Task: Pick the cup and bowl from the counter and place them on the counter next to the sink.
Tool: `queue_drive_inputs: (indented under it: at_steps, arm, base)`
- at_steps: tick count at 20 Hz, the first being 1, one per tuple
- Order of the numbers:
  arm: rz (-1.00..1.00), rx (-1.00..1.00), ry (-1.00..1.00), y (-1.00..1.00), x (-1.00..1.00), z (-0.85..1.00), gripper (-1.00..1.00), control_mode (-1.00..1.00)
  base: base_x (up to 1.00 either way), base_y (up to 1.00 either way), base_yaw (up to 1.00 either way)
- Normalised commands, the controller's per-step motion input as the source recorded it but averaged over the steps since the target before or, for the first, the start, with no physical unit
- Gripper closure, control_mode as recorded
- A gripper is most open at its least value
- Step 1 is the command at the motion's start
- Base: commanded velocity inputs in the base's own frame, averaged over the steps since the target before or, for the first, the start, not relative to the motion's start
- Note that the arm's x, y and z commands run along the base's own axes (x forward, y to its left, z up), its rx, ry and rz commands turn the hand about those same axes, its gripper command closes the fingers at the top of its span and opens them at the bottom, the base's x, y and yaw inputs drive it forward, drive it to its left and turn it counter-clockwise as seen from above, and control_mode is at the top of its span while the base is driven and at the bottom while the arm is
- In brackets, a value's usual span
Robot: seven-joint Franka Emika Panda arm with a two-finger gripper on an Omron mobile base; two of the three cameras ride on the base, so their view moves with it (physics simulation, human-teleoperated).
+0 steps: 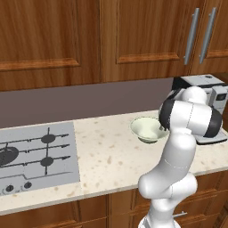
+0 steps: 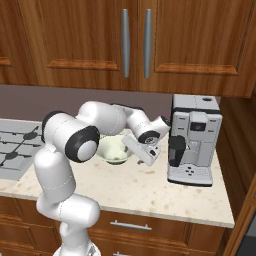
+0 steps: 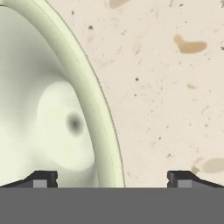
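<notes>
The pale cream-green bowl (image 1: 146, 129) (image 2: 113, 151) stands upright on the beige speckled counter (image 1: 111, 162) (image 2: 150, 187), just left of the coffee machine. My gripper (image 3: 113, 178) is open and hangs low over the bowl's right side. In the hand view the bowl's thin rim (image 3: 103, 113) runs down between the two fingertips (image 3: 43, 177), one over the bowl's inside and one over the bare counter. In the right base view the hand (image 2: 146, 150) sits at the bowl's right edge. The yellow cup and the sink are out of view.
A silver and black coffee machine (image 2: 194, 142) (image 1: 209, 100) stands close to the right of the bowl. The grey stove plate (image 1: 35, 156) (image 2: 14, 145) lies to the left. Wooden cabinets hang above. Bare counter stretches between stove and bowl.
</notes>
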Motion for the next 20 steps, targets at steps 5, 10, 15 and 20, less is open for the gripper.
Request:
queue_drive_inputs:
  at_steps: [5,10,15,20]
  arm:
    - [0.0,0.0,0.0,0.0,0.0,0.0,1.0,-1.0]
    - [0.0,0.0,0.0,0.0,0.0,0.0,1.0,-1.0]
    - [0.0,0.0,0.0,0.0,0.0,0.0,1.0,-1.0]
    - [0.0,0.0,-0.04,0.0,-0.12,0.0,1.0,-1.0]
  base:
    - [0.0,0.0,0.0]
    - [0.0,0.0,0.0]
    - [0.0,0.0,0.0]
    - [0.0,0.0,0.0]
